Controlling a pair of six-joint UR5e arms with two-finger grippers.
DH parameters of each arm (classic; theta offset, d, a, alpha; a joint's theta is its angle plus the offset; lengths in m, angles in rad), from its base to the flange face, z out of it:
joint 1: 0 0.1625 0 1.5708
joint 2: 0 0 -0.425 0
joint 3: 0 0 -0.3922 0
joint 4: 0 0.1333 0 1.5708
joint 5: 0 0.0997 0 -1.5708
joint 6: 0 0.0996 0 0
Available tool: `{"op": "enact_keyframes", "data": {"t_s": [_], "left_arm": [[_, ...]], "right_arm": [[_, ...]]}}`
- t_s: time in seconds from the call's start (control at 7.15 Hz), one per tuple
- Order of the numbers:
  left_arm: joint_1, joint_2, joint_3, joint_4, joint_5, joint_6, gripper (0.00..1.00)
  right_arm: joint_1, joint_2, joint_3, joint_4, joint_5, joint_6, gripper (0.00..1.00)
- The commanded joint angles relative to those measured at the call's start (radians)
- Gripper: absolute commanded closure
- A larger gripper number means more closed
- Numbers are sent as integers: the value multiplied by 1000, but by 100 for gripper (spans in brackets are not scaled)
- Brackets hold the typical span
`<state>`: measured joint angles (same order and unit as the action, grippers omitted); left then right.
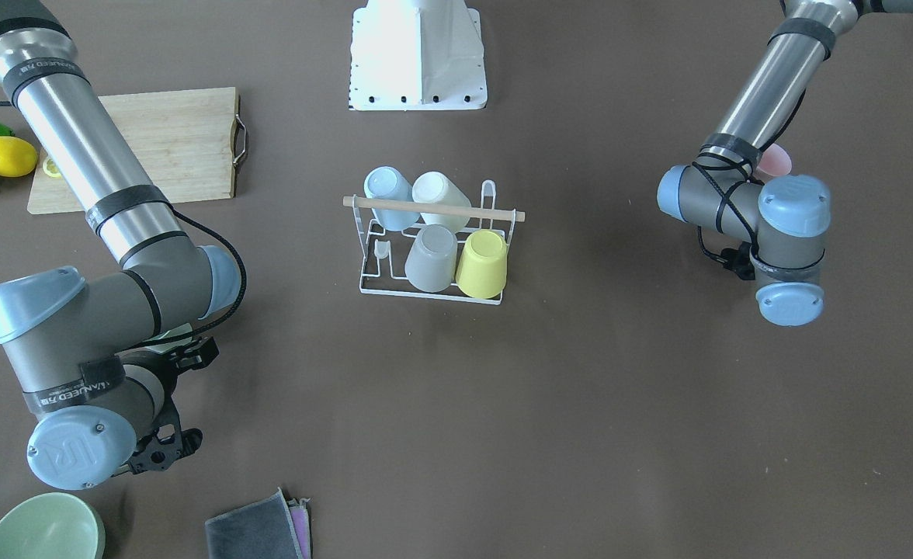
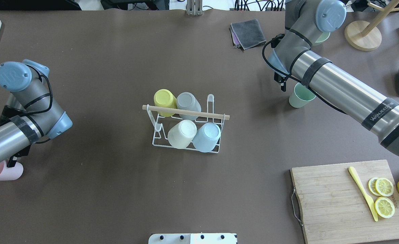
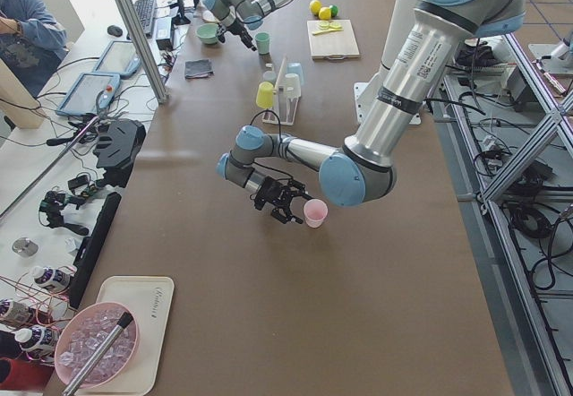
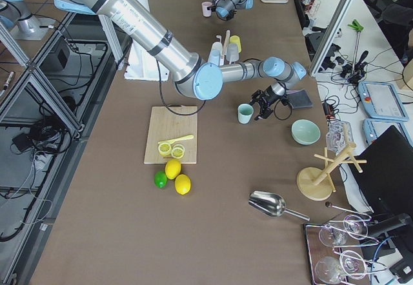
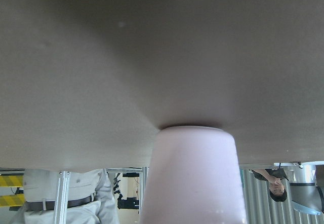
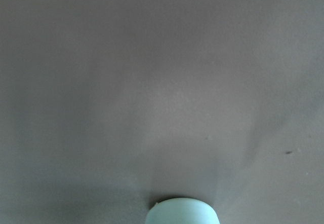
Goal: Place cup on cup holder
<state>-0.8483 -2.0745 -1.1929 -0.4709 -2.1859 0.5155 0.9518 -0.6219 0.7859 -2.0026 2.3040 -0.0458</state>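
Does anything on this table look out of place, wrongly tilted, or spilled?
Nothing stands out. Four cups sit upside down on the white wire cup holder. The pink plastic cup and the pale green plastic cup stand upright on the brown table, and nothing is spilled.

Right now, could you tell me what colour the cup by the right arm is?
That cup is mint green, clearest in the overhead exterior view.
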Motion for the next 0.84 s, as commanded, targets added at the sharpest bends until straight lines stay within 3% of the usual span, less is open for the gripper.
{"op": "enact_keyframes", "data": {"t_s": [0.0,0.7], "left_arm": [[3,11,-1,2,-11,8,5],[9,11,-2,26,-71,32,12]], "right_arm": [[-7,14,-17,-66,-41,-69,0],[-31,51,-80,-88,-80,-106,0]]}}
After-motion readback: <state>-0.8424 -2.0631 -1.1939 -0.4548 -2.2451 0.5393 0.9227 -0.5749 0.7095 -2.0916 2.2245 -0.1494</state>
